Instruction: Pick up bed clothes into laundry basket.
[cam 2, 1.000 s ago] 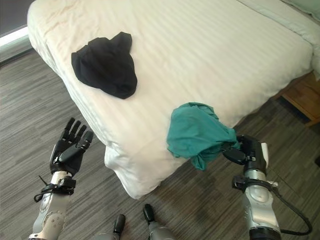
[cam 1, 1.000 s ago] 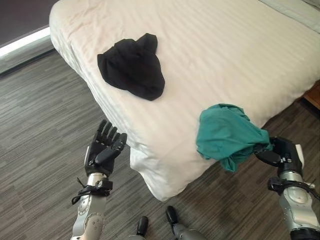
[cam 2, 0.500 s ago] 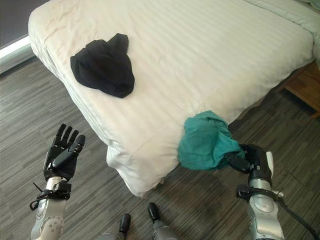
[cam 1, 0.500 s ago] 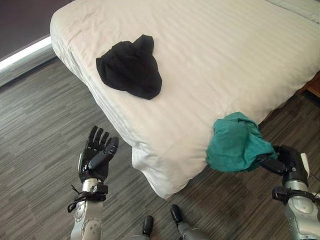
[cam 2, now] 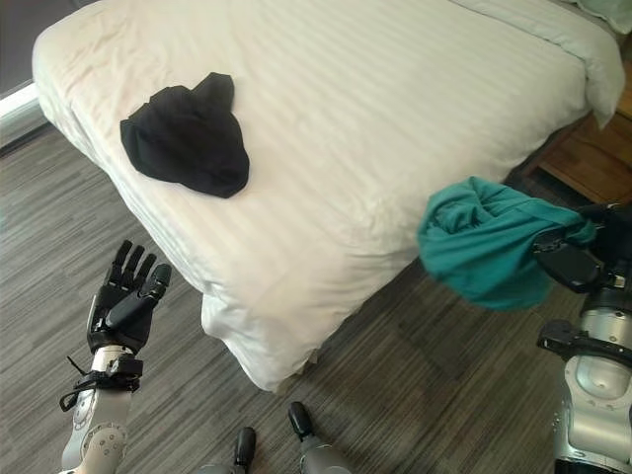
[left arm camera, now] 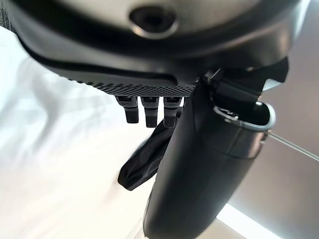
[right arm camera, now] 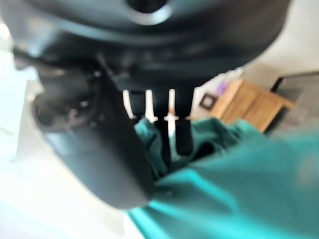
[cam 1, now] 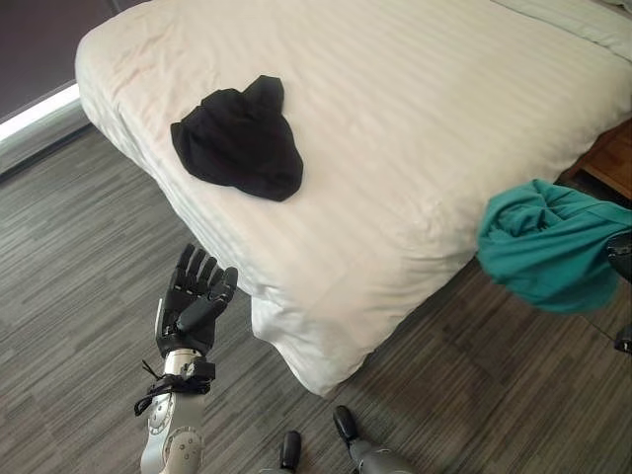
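A teal garment (cam 2: pixel 484 242) hangs in the air off the right side of the bed, bunched, with my right hand (cam 2: pixel 583 259) shut on its edge; the right wrist view shows the teal cloth (right arm camera: pixel 224 169) under curled fingers. A black garment (cam 1: pixel 237 138) lies crumpled on the white bed (cam 1: pixel 415 109), toward its left part. My left hand (cam 1: pixel 193 304) is open, fingers up, over the floor beside the bed's near left corner, holding nothing. In the left wrist view the black garment (left arm camera: pixel 139 167) shows past its straight fingers.
Grey wood-pattern floor (cam 1: pixel 79 286) surrounds the bed. A wooden nightstand (cam 2: pixel 588 158) stands at the right by the bed. A pale strip along the wall base (cam 1: pixel 35 109) runs at the far left.
My right hand has carried the teal garment off the bed's edge, to the right and up, so it now hangs free. The left hand has barely moved. The camera has shifted.
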Robot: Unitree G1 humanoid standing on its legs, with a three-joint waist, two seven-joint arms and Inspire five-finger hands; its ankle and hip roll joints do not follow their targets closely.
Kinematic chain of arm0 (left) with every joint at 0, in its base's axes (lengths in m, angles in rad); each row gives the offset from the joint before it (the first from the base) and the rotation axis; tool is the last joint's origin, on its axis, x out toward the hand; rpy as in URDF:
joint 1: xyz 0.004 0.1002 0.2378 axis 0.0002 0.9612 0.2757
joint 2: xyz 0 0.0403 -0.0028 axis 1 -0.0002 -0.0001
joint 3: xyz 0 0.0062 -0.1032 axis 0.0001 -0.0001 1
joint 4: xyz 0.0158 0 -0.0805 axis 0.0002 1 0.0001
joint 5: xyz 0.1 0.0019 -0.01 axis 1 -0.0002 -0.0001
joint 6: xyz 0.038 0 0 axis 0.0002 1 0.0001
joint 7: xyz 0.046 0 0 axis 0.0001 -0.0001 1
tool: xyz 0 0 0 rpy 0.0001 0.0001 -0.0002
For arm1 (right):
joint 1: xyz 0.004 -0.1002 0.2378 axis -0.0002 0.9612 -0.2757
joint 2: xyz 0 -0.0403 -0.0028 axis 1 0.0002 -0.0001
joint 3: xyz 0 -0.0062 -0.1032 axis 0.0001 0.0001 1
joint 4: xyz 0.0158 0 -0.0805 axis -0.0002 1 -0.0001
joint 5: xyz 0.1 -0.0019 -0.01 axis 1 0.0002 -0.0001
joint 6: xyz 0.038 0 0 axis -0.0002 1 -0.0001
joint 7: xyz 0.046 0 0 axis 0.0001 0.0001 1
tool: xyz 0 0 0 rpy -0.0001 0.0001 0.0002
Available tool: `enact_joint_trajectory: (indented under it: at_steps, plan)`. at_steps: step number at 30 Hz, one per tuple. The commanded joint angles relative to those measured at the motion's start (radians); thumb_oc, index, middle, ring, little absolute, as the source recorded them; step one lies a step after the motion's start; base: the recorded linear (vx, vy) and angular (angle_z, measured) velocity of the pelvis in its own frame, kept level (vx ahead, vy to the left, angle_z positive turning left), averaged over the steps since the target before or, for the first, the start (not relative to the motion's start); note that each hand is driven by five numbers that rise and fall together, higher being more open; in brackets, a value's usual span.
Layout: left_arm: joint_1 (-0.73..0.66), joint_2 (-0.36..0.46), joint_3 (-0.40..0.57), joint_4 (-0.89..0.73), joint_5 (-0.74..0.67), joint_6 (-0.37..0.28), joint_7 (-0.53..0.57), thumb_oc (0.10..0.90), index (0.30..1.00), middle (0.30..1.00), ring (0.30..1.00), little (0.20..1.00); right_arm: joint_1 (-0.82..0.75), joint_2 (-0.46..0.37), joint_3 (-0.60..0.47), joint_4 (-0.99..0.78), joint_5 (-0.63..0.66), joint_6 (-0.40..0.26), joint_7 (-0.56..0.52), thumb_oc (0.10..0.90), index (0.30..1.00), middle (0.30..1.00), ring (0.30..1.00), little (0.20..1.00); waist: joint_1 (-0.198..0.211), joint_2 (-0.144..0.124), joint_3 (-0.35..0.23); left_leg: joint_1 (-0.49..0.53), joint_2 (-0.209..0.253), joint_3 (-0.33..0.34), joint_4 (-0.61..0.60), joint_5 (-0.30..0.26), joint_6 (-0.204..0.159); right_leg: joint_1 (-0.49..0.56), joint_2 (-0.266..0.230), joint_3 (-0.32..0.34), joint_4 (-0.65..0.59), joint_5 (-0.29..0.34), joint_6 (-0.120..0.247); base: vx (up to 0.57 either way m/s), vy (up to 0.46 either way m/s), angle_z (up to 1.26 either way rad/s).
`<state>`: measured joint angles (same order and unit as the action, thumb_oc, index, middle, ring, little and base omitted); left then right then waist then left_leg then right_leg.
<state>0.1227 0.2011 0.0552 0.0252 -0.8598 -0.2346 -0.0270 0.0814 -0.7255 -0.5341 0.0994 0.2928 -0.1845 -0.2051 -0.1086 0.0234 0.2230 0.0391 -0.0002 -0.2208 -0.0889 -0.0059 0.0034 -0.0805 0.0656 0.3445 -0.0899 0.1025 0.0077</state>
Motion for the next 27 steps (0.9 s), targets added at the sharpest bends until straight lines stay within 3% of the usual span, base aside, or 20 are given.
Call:
enact_joint_trajectory:
  at_steps: [1, 9, 13, 14, 16, 17, 18, 19, 20, 21, 22, 23, 24, 25, 26, 27]
  plan:
    - [-0.051, 0.053, 0.023, -0.064, 0.040, -0.073, -0.036, 0.800, 0.900, 0.900, 0.900, 0.900, -0.017, -0.114, -0.134, -0.064, -0.010, -0.118, -0.073, 0.400, 0.300, 0.300, 0.300, 0.300, -0.002, -0.061, -0.159, -0.005, -0.016, -0.018, 0.002, -0.027, -0.036, -0.009, -0.042, -0.029, 0.041, -0.047, 0.105, 0.00, 0.031, -0.14]
    - [-0.062, 0.063, 0.043, -0.064, 0.062, -0.085, -0.026, 0.800, 0.900, 0.900, 0.900, 0.900, -0.009, -0.075, -0.130, -0.098, -0.031, -0.115, -0.071, 0.400, 0.300, 0.300, 0.300, 0.300, -0.016, -0.067, -0.171, 0.011, -0.024, 0.010, 0.002, -0.036, -0.024, -0.014, -0.039, -0.009, 0.063, -0.043, 0.116, -0.01, 0.043, -0.17]
    - [-0.105, 0.115, 0.112, -0.096, 0.098, -0.126, 0.010, 0.800, 0.900, 0.900, 0.900, 0.900, -0.060, -0.048, -0.074, -0.107, -0.049, -0.116, -0.067, 0.400, 0.300, 0.300, 0.300, 0.300, 0.002, -0.063, -0.149, 0.048, 0.010, 0.056, 0.007, -0.050, -0.025, -0.054, -0.017, -0.039, 0.185, -0.088, 0.114, 0.00, -0.053, -0.05]
    - [-0.122, 0.125, 0.126, -0.091, 0.099, -0.132, 0.013, 0.800, 0.900, 0.900, 0.900, 0.900, -0.065, -0.040, -0.068, -0.110, -0.044, -0.121, -0.063, 0.400, 0.300, 0.300, 0.300, 0.300, 0.004, -0.070, -0.141, 0.044, 0.017, 0.070, 0.076, -0.064, -0.040, -0.046, -0.022, -0.045, 0.192, -0.099, 0.107, 0.02, -0.092, -0.27]
    - [-0.165, 0.146, 0.154, -0.098, 0.107, -0.148, 0.020, 0.800, 0.900, 0.900, 0.900, 0.900, -0.062, -0.030, -0.082, -0.130, -0.041, -0.132, -0.054, 0.400, 0.300, 0.300, 0.300, 0.300, 0.006, -0.078, -0.109, -0.041, 0.020, 0.092, 0.334, 0.013, -0.116, -0.010, -0.032, -0.080, 0.202, -0.115, 0.091, -0.04, -0.058, -0.18]
    - [-0.188, 0.158, 0.168, -0.112, 0.111, -0.160, 0.027, 0.800, 0.900, 0.900, 0.900, 0.900, -0.070, -0.039, -0.082, -0.128, -0.036, -0.139, -0.056, 0.400, 0.300, 0.300, 0.300, 0.300, 0.019, -0.088, -0.084, -0.100, 0.004, 0.071, 0.483, 0.079, -0.147, 0.002, -0.036, -0.080, 0.220, -0.118, 0.079, -0.02, 0.079, 0.42]
    - [-0.227, 0.168, 0.190, -0.126, 0.110, -0.197, 0.063, 0.800, 0.900, 0.900, 0.900, 0.900, -0.122, -0.046, -0.054, -0.101, 0.010, -0.159, -0.080, 0.400, 0.300, 0.300, 0.300, 0.300, 0.044, -0.101, -0.062, -0.211, -0.012, -0.005, 0.618, 0.121, -0.132, 0.012, -0.045, -0.021, 0.255, -0.145, 0.070, -0.02, 0.089, 0.21]
    - [-0.229, 0.169, 0.192, -0.125, 0.112, -0.198, 0.066, 0.800, 0.900, 0.900, 0.900, 0.900, -0.129, -0.047, -0.049, -0.096, 0.011, -0.161, -0.081, 0.400, 0.300, 0.300, 0.300, 0.300, 0.046, -0.101, -0.064, -0.217, -0.009, 0.001, 0.625, 0.115, -0.130, 0.004, -0.042, -0.015, 0.261, -0.149, 0.071, 0.14, 0.256, -0.57]
    - [-0.255, 0.203, 0.226, -0.134, 0.124, -0.225, 0.105, 0.800, 0.900, 0.900, 0.900, 0.900, -0.127, -0.043, -0.051, -0.095, 0.025, -0.158, -0.088, 0.400, 0.300, 0.300, 0.300, 0.300, 0.051, -0.105, -0.079, -0.240, 0.111, -0.022, 0.522, 0.143, -0.115, 0.011, -0.065, 0.018, 0.266, -0.169, 0.087, 0.27, 0.335, -1.10]
    - [-0.273, 0.259, 0.246, -0.129, 0.121, -0.238, 0.118, 0.800, 0.900, 0.900, 0.900, 0.900, -0.119, -0.049, -0.049, -0.099, 0.019, -0.159, -0.094, 0.400, 0.300, 0.300, 0.300, 0.300, 0.064, -0.100, -0.104, -0.221, 0.182, -0.063, 0.371, 0.152, -0.113, 0.023, -0.080, 0.050, 0.266, -0.195, 0.107, 0.38, 0.475, -0.96]
    - [-0.280, 0.280, 0.253, -0.122, 0.119, -0.248, 0.133, 0.800, 0.900, 0.900, 0.900, 0.900, -0.122, -0.042, -0.034, -0.134, 0.007, -0.169, -0.099, 0.400, 0.300, 0.300, 0.300, 0.300, 0.075, -0.092, -0.114, -0.224, 0.221, -0.083, 0.272, 0.172, -0.125, 0.038, -0.091, 0.070, 0.275, -0.215, 0.114, 0.29, 0.299, -0.36]
    - [-0.280, 0.286, 0.253, -0.118, 0.119, -0.251, 0.135, 0.800, 0.900, 0.900, 0.900, 0.900, -0.120, -0.032, -0.031, -0.145, -0.001, -0.164, -0.105, 0.400, 0.300, 0.300, 0.300, 0.300, 0.078, -0.097, -0.118, -0.198, 0.233, -0.072, 0.226, 0.189, -0.130, 0.035, -0.085, 0.075, 0.283, -0.221, 0.109, 0.39, 0.575, -0.05]
    - [-0.319, 0.332, 0.267, -0.110, 0.131, -0.269, 0.160, 0.800, 0.900, 0.900, 0.900, 0.900, -0.124, -0.020, -0.018, -0.139, 0.026, -0.179, -0.112, 0.400, 0.300, 0.300, 0.300, 0.300, 0.089, -0.075, -0.146, -0.186, 0.268, -0.151, 0.173, 0.190, -0.163, 0.061, -0.136, 0.120, 0.301, -0.260, 0.137, 0.35, 0.612, -0.31]
    - [-0.322, 0.347, 0.275, -0.106, 0.133, -0.271, 0.162, 0.800, 0.900, 0.900, 0.900, 0.900, -0.128, -0.014, -0.009, -0.144, 0.024, -0.177, -0.104, 0.400, 0.300, 0.300, 0.300, 0.300, 0.091, -0.067, -0.153, -0.172, 0.269, -0.165, 0.173, 0.183, -0.176, 0.064, -0.153, 0.136, 0.306, -0.262, 0.151, 0.41, 0.870, -0.81]
    - [-0.329, 0.363, 0.281, -0.107, 0.143, -0.271, 0.165, 0.800, 0.900, 0.900, 0.900, 0.900, -0.128, -0.009, -0.010, -0.143, 0.022, -0.171, -0.103, 0.400, 0.300, 0.300, 0.300, 0.300, 0.090, -0.060, -0.162, -0.163, 0.268, -0.169, 0.178, 0.164, -0.188, 0.073, -0.182, 0.150, 0.305, -0.262, 0.169, 0.25, 0.609, -1.31]
    - [-0.337, 0.384, 0.281, -0.109, 0.151, -0.265, 0.163, 0.800, 0.900, 0.900, 0.900, 0.900, -0.126, 0.000, -0.007, -0.166, 0.019, -0.165, -0.095, 0.400, 0.300, 0.300, 0.300, 0.300, 0.083, -0.055, -0.169, -0.145, 0.253, -0.153, 0.192, 0.103, -0.188, 0.080, -0.215, 0.153, 0.307, -0.261, 0.182, 0.16, 0.434, -1.36]
